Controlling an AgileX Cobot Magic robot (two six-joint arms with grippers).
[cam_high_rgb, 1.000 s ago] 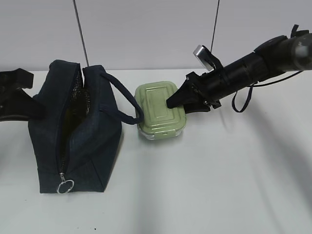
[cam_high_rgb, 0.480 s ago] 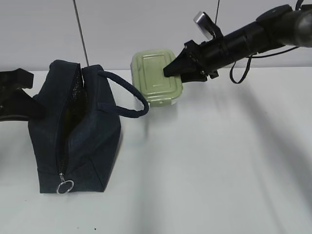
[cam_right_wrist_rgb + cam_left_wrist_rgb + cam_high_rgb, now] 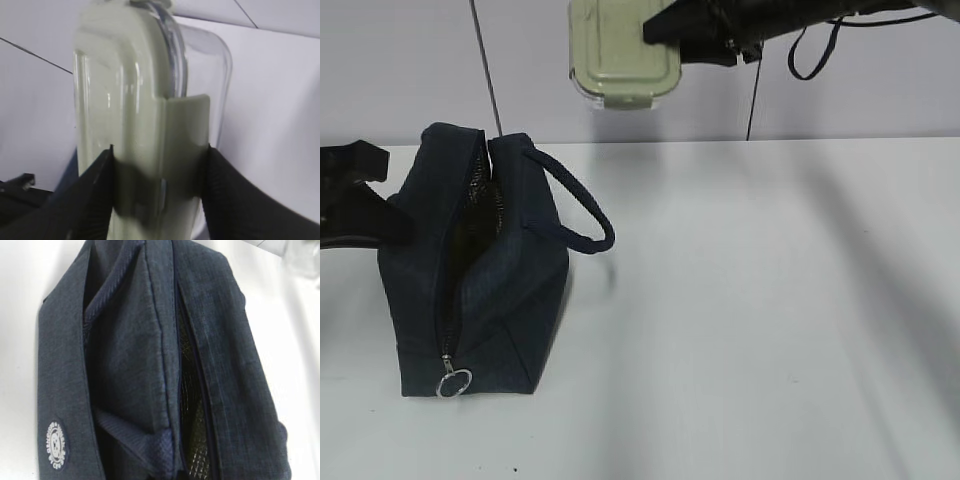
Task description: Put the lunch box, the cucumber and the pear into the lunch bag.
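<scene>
Lunch box (image 3: pixel 620 52) hangs high above the table (image 3: pixel 770 300), our right gripper (image 3: pixel 159 192) clamped across its green lid and clear base. Our left gripper stays pinched shut beside the unzipped lunch bag (image 3: pixel 470 270).

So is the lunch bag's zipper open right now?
Open. The lunch bag gapes along its top, its silvery lining showing through the slit, and the ring pull sits at the near end.

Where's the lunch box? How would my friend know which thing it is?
Start at the big dark navy fabric lunch bag on the white table, then look up and right. The right gripper holds a small clear lunch box in the air, the only pale green thing.
</scene>
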